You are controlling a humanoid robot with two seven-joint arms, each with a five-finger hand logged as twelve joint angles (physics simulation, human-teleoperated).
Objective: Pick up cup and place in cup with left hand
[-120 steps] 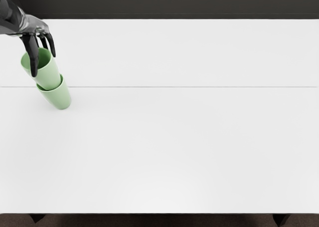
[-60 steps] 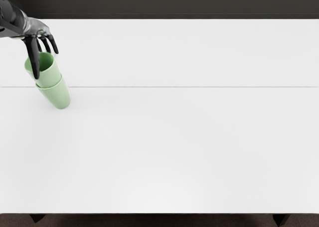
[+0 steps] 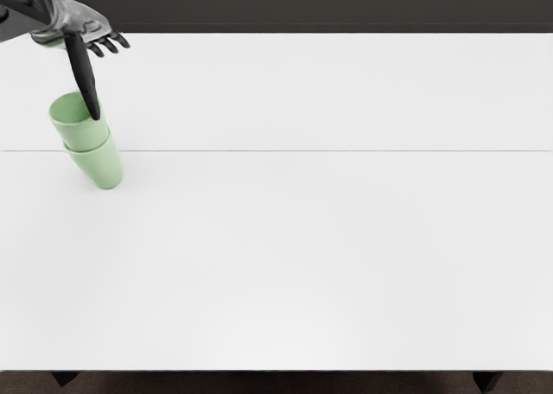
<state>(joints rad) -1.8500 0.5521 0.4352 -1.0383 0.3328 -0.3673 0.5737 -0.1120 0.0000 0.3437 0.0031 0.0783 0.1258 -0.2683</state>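
One spread hand [image 3: 79, 22], seemingly above cups [image 3: 85, 136]

Smooth, matt green cups [image 3: 102, 165].

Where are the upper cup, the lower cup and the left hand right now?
Upper cup [image 3: 83, 136]: head view, on its outer wall below the rim.
Lower cup [image 3: 103, 165]: head view, on its outer wall.
Left hand [image 3: 79, 20]: head view, on the pale middle of the hand.
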